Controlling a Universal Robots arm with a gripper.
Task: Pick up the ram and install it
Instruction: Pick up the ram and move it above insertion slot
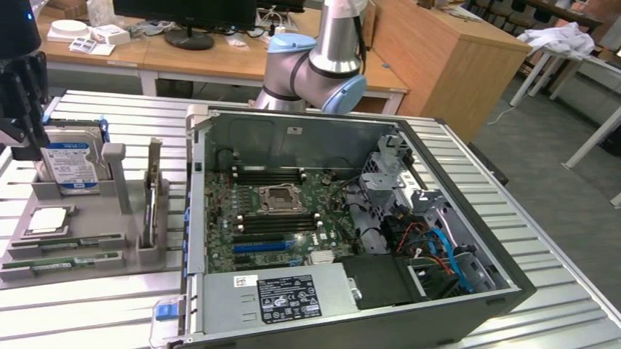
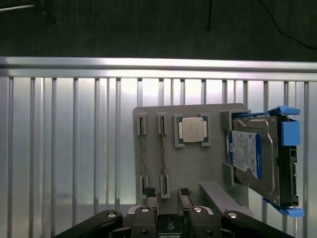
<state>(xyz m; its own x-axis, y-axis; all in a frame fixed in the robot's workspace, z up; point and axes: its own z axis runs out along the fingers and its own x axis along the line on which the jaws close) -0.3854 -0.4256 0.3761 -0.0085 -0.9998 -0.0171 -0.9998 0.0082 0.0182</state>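
I can read no words or numbers from here. The hard drive [image 1: 68,161], standing in the grey holder [image 1: 97,222], carries a blue and white label [image 2: 245,151] whose print is too small to make out. In the open computer case [image 1: 291,145], the power supply [image 1: 225,309] bears a black label [image 1: 289,298] with white print and approval marks, and a white barcode sticker [image 1: 241,281] just beside it; both are illegible. The square silver processor [image 2: 192,130] shows faint markings I cannot read.

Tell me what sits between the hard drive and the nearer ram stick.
The square silver processor chip, in its recess, lies between that ram stick and the hard drive, seen in the wrist view.
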